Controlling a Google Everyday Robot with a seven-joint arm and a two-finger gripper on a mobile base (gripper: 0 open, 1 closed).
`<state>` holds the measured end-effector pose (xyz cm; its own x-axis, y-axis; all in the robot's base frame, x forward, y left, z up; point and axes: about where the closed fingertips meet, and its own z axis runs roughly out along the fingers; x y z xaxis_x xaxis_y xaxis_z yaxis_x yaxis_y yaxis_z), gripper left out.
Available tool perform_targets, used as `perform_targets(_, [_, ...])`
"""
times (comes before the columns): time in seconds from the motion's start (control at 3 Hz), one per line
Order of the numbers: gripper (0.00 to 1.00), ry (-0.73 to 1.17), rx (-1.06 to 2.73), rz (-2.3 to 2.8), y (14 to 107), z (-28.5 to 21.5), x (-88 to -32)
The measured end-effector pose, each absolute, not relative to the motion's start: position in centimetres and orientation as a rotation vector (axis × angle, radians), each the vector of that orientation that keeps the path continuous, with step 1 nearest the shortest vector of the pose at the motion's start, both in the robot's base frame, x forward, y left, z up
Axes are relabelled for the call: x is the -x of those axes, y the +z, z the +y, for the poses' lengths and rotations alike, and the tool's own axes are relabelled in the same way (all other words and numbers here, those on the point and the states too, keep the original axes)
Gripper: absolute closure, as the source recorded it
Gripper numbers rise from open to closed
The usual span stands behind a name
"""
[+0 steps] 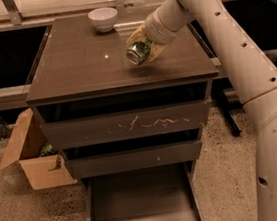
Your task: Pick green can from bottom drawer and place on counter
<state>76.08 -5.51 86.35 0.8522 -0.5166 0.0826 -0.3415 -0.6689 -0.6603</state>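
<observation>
The green can [140, 51], with a dark green label and a silver end facing me, is tilted on its side in my gripper [143, 45]. The gripper's yellowish fingers are opening around the can just above the right middle of the counter [82, 64]. I cannot tell whether the can touches the counter top. The bottom drawer [140, 203] is pulled open at the foot of the cabinet, and its flat grey floor shows nothing in it. My white arm reaches in from the upper right.
A white bowl [103, 19] stands at the counter's back edge. The top drawer front [130, 124] has white scratches. An open cardboard box [33, 155] sits on the floor left of the cabinet. Dark frames flank the cabinet.
</observation>
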Motion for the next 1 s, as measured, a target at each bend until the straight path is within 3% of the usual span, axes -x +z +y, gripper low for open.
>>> perform_targets(0.33, [0.00, -0.351, 2.371, 0.624, 86.5, -5.7, -76.3])
perform_targets(1.0, [0.00, -0.431, 2.332, 0.627, 89.6, -7.3, -75.4])
